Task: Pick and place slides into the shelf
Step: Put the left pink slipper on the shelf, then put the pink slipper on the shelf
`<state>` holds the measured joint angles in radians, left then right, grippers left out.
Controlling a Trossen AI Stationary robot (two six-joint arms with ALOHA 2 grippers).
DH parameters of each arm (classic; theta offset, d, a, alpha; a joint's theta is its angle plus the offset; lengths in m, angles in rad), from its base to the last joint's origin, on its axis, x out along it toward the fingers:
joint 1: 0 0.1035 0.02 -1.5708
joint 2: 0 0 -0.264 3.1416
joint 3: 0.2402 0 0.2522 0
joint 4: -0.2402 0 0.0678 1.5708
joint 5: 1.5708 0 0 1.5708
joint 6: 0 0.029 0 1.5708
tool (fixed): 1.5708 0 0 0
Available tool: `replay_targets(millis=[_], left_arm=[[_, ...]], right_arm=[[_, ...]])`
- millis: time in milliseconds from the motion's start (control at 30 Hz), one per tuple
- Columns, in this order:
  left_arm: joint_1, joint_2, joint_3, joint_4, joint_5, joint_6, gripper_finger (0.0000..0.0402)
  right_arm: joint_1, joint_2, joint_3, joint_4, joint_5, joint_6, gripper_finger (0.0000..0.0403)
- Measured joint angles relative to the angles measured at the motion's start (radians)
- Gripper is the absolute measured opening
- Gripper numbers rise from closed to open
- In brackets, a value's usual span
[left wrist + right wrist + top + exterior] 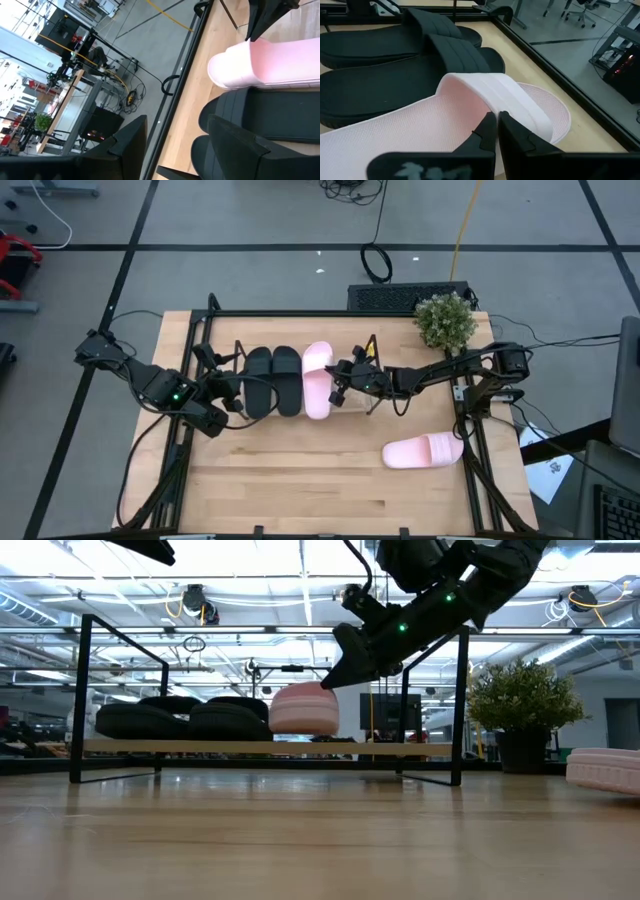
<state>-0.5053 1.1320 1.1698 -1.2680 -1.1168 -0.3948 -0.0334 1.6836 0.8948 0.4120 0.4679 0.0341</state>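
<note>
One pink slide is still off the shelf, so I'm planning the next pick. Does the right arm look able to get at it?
Probably yes. The loose pink slide lies alone on bare table on the right arm's side, nothing around it. The right gripper is at the shelf, still holding the other pink slide.

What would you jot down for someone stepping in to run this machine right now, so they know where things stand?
Right claw: fingers nearly shut, still holding the strap of the pink slide on the shelf.
Left claw: open, empty, at the shelf's left end beside the two black slides.
Done: both black slides and one pink slide lie side by side on the shelf.
Left: the second pink slide lies on the table, on the right arm's side, in front of the plant. It goes in the free space at the shelf's right end.
</note>
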Motion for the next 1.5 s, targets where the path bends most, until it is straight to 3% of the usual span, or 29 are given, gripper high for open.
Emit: replay_targets(millis=[1067,1267,1500], left_arm=[[0.000,0.000,0.000,0.016,0.000,0.017,0.0216],[0.000,0.000,0.000,0.016,0.000,0.016,0.0216],[0.000,0.000,0.001,0.017,0.025,0.015,0.0216]], right_arm=[[0.002,0.002,0.015,0.075,-0.029,-0.002,0.0116],[0.013,-0.015,0.033,0.137,-0.028,-0.069,0.0116],[0.093,-0.069,0.154,0.115,-0.024,-0.246,0.0116]])
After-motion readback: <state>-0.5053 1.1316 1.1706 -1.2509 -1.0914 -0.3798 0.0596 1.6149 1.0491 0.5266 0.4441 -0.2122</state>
